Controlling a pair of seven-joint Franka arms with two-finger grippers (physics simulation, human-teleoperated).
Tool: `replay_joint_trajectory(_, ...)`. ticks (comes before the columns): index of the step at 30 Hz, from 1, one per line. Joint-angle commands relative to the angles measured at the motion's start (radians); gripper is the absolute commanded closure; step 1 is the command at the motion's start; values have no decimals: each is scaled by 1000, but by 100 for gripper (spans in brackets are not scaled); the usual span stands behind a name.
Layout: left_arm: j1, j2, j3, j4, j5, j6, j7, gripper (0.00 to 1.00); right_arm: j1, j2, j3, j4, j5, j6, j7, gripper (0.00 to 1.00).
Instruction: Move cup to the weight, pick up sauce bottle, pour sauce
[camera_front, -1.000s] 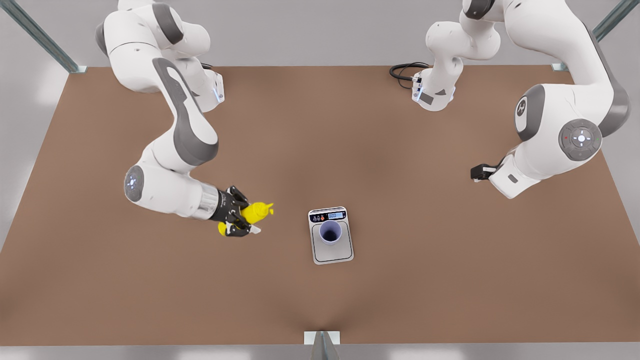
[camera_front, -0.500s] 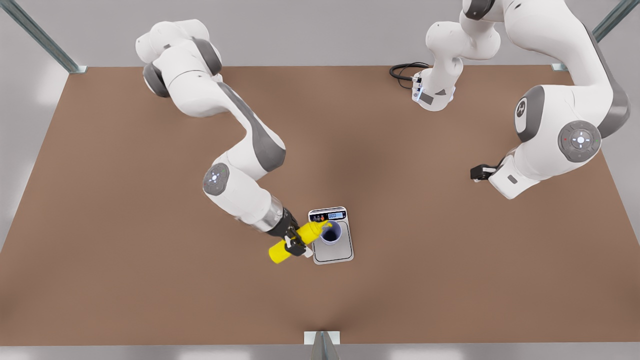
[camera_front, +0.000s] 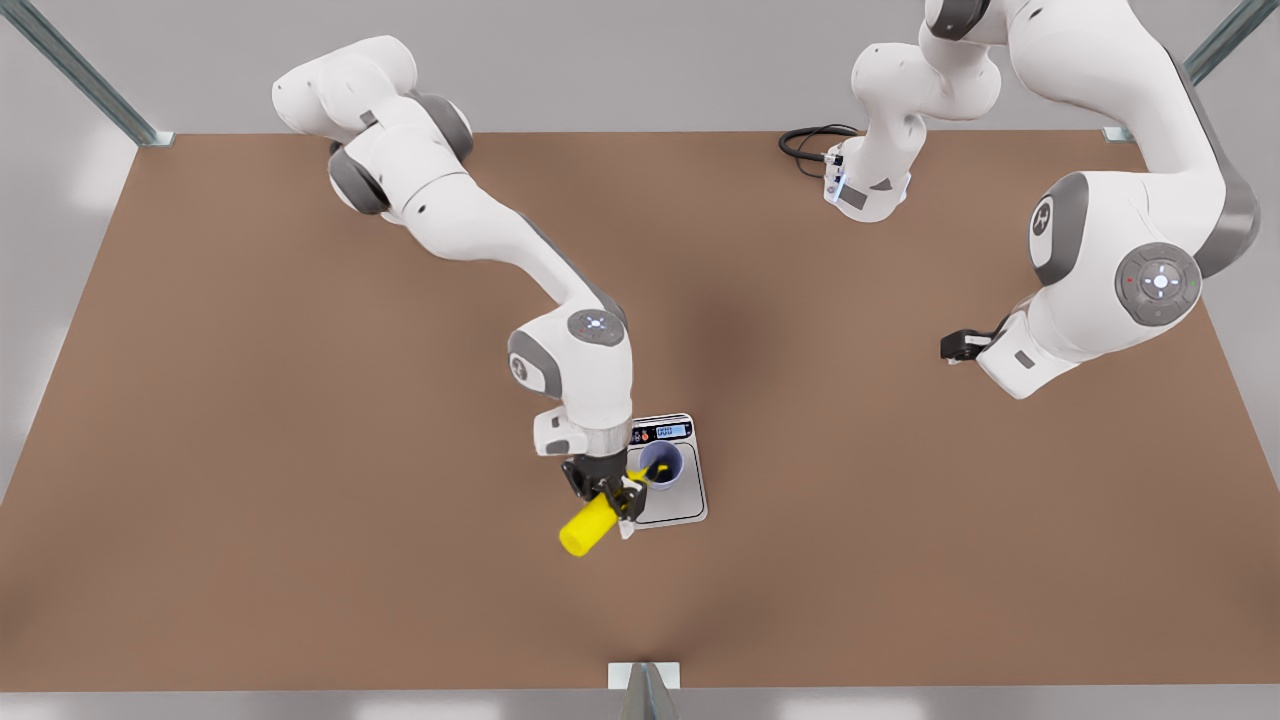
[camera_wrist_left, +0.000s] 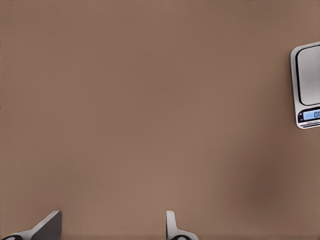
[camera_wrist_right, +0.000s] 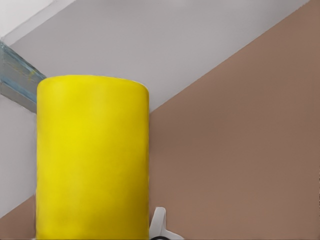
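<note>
The bright yellow cylindrical sauce bottle (camera_front: 592, 523) hangs tilted above the tabletop (camera_front: 300, 500) near the middle of its front edge, flat base out toward that edge and nozzle dipping at the rim of the small lavender-blue cup (camera_front: 661, 466). The cup stands upright on the silver-grey plate of the flat rectangular weight (camera_front: 676, 502), close beside its black display panel. The right gripper (camera_front: 612, 492) pinches the bottle across its body, fingers pressed on either side; in the right wrist view the bottle's smooth yellow barrel (camera_wrist_right: 92, 160) rises just in front of the camera. Judging by its look, the bottle is light, smooth plastic and probably squeezable, so a grip around the mid-body seems the surest hold; a hard pinch could force sauce out early, and the slick wall might slip as it tips. The cup looks light and easily knocked over by the nozzle. The left gripper (camera_wrist_left: 110, 231) waits well apart near the tabletop's far right corner in the front view, fingers (camera_wrist_left: 47, 226) spread over bare brown surface.
</note>
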Motion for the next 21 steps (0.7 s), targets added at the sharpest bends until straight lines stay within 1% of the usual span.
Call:
replay_joint_trajectory(1, 0, 0, 0, -1, 0, 0, 0, 0, 1, 9, -2, -3, 3, 45, -7, 79)
replay_joint_trajectory(2, 0, 1, 0, -1, 0, 0, 0, 0, 15, 26, 1, -10, -78, 45, -4, 79)
replay_joint_trajectory(3, 0, 1, 0, -1, 0, 0, -2, 0, 16, 35, 22, -12, -101, 45, -5, 79)
replay_joint_trajectory(5, 0, 3, 0, 1, 0, 2, -2, 0, 15, 67, 22, -10, -106, 140, 1, 79)
replay_joint_trajectory(8, 0, 3, 0, 1, 0, 2, -3, 0, 27, 89, 22, -6, -110, 140, 1, 79)
replay_joint_trajectory(14, 0, 3, 0, 1, 0, 2, -3, 0, 27, 81, 24, 10, -100, 149, 6, 79)
replay_joint_trajectory(15, 0, 3, 0, 1, 0, 2, -3, 0, 13, 55, 68, 3, -98, 149, 6, 79)
replay_joint_trajectory(16, 0, 3, 0, 1, 0, 2, -2, 0, 19, 41, 67, -3, -95, 149, 7, 79)
replay_joint_trajectory(18, 0, 3, 0, 1, 0, 0, -3, 0, -11, 7, 70, -32, 18, 152, 4, 79)
replay_joint_trajectory(20, 0, 3, 0, 1, 0, 2, -5, 0, -57, -63, 71, -144, 213, 240, 6, 79)
replay_joint_trajectory(21, 0, 3, 0, 1, 0, 2, -9, 0, -66, -82, 71, -165, 282, 254, 6, 79)
